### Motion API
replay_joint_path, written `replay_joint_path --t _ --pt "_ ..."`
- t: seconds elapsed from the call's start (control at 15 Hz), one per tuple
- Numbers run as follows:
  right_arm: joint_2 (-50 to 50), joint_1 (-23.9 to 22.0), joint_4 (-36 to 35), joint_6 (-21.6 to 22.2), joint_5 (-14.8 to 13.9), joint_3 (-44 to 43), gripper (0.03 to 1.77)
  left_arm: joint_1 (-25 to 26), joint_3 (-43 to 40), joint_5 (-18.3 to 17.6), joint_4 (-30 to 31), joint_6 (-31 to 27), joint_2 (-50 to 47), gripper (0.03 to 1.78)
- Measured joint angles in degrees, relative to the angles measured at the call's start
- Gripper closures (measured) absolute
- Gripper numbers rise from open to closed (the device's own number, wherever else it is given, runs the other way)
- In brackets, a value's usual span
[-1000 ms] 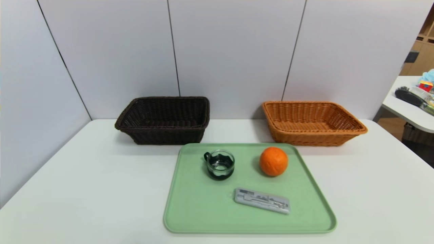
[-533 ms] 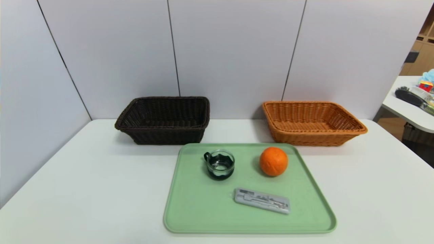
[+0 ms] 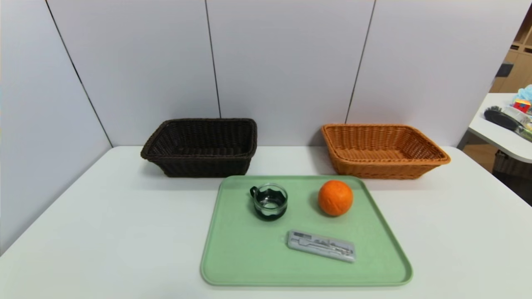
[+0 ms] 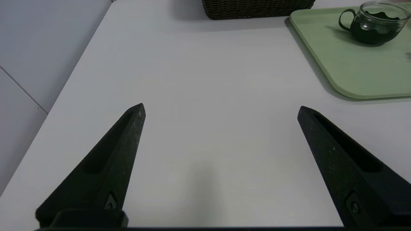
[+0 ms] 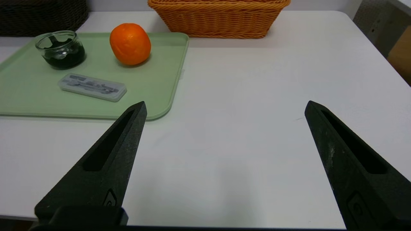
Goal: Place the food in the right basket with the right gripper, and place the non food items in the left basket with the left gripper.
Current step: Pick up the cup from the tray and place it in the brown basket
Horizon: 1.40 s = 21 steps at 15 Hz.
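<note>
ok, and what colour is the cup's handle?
Black; the handle shows best in the left wrist view, curling off the side of the glass cup.

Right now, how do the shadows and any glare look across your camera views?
Head view: soft, faint shadow beside the orange; no strong glare on the white table. Left wrist view: soft shadow along the edge of the green tray, bright rim on the glass cup. Right wrist view: small highlight on the orange.

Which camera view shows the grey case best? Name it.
The right wrist view: the whole grey case appears there, near and unblocked, tools showing through its lid. The head view also shows it whole on the green tray, but smaller. The left wrist view does not show it.
</note>
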<state>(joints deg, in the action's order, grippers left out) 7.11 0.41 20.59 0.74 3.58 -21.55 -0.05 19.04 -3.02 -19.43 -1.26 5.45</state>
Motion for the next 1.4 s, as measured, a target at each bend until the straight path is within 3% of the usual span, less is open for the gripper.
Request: replay_joint_path --t 0.33,0.67,0.87,1.07,1.2,1.33,1.4 --pt "15.6 2.1 0.4 0.4 0.7 -7.1 0.1 -1.3 9.8 -2.5 -0.4 0.0 15.6 0.12" --pt "30.9 2.7 0.6 1.4 4.0 -13.9 0.1 -2.0 20.2 -4.4 0.0 -0.7 33.7 0.12" --pt "38.8 3.2 2.0 -0.3 5.6 -17.0 0.1 -4.5 24.4 -4.5 0.5 -1.8 42.1 0.12" --pt "44.3 4.2 3.1 -4.2 6.8 -17.8 0.1 -8.4 25.9 -4.6 4.9 -1.9 49.8 0.12" --pt "47.3 4.3 3.1 -4.3 9.7 -18.2 0.1 -11.1 26.3 -4.9 9.1 -1.9 55.4 0.12" --pt "49.7 4.6 3.3 -4.5 11.8 -18.7 0.1 -13.3 26.5 -7.7 13.0 -1.8 60.4 0.12" --pt "51.0 5.0 3.3 -4.5 13.1 -19.1 0.1 -14.2 26.6 -10.8 14.7 -1.7 62.5 0.12"
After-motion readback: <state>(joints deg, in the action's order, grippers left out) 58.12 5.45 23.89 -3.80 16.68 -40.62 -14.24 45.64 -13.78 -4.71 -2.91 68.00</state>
